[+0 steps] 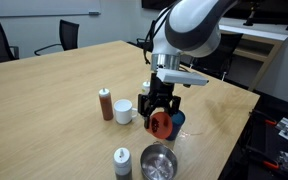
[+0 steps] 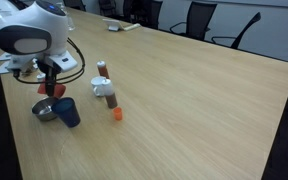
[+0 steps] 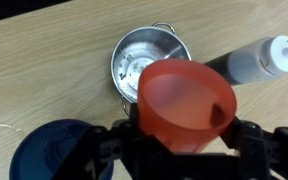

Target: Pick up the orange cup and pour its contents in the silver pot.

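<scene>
In an exterior view my gripper (image 1: pixel 160 106) is clamped round the orange cup (image 1: pixel 160 123), which is tipped with its mouth toward the table's near edge; the silver pot (image 1: pixel 158 160) sits by that edge, just below the cup; in an exterior view the cup (image 2: pixel 55 91) hangs over the pot (image 2: pixel 44 110) near the table's edge; in the wrist view the cup (image 3: pixel 184 105) overlaps the pot (image 3: pixel 139 55), which lies just ahead of the jaws; I judge the pour needs only more tilt that way.

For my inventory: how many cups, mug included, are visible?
3: orange cup in the gripper, dark blue cup beside it, white mug by the bottle. None seems hidden.
</scene>
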